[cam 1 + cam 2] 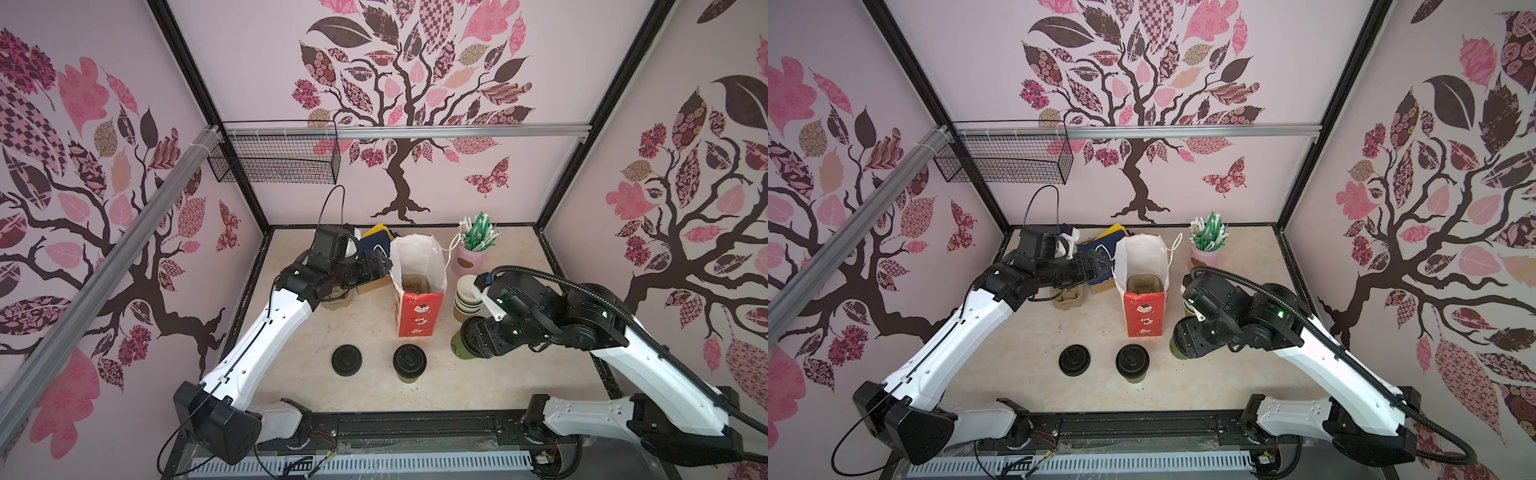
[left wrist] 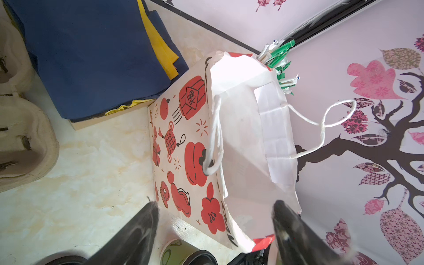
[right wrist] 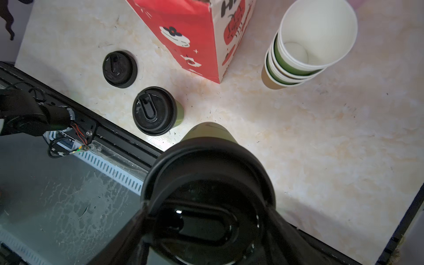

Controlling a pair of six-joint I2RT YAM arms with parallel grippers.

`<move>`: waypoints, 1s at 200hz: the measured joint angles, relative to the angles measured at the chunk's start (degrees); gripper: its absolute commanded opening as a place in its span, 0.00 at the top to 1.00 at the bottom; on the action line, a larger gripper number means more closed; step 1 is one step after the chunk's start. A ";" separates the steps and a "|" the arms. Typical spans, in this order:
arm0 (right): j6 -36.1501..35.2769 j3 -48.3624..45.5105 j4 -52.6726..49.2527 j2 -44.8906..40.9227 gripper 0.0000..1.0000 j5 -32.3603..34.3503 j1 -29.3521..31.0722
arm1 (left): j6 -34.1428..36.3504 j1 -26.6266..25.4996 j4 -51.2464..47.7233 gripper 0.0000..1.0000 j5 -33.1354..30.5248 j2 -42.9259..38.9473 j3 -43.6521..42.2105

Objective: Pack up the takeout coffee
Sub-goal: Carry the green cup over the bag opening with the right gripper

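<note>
Inside the right pincer point(image 3: 206, 207), gripped, sits one lidded cup point(image 3: 207, 158).

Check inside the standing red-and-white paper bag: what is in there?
In both top views a pulp cup carrier lies at the bottom of the paper bag, its sockets apparently empty. The bag's walls hide the carrier's edges and the floor corners.

Soft, even light; both top views bow at edges. Bag point(image 2: 241, 142) beyond left pincer point(image 2: 215, 204) glares white; cup point(image 3: 207, 165) in right pincer point(image 3: 207, 206) blurs.
</note>
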 measured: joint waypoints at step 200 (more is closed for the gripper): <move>-7.28 44.89 0.17 29.11 0.29 2.71 -6.91 | -0.72 -1.01 2.32 0.91 6.45 7.78 2.25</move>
